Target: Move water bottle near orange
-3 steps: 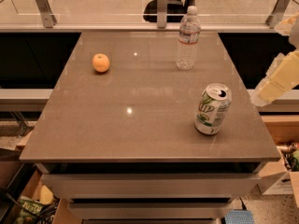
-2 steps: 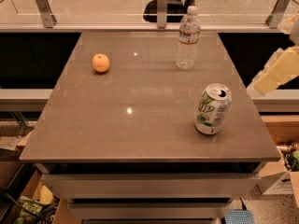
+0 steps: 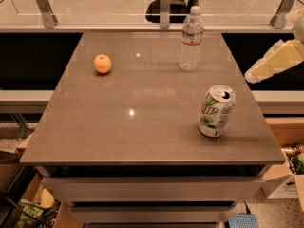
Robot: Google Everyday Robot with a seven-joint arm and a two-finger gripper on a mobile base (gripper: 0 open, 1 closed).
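Observation:
The water bottle [image 3: 191, 39] stands upright at the far right of the table; it is clear and ribbed, with a white cap and a white-and-red label. The orange [image 3: 102, 63] sits at the far left of the table, well apart from the bottle. My gripper [image 3: 251, 74] comes in from the right edge of the view as a cream-coloured shape. It hangs past the table's right edge, to the right of the bottle and a little nearer than it, and touches nothing.
A green-and-white soda can [image 3: 216, 110] stands upright near the table's [image 3: 142, 127] right front. A glass railing with metal posts [image 3: 164, 6] runs behind the table. Cardboard boxes [image 3: 285, 184] and clutter lie on the floor at both sides.
My gripper has moved up in the view and slightly left, toward the bottle's side of the table. The bottle, orange and can have not moved.

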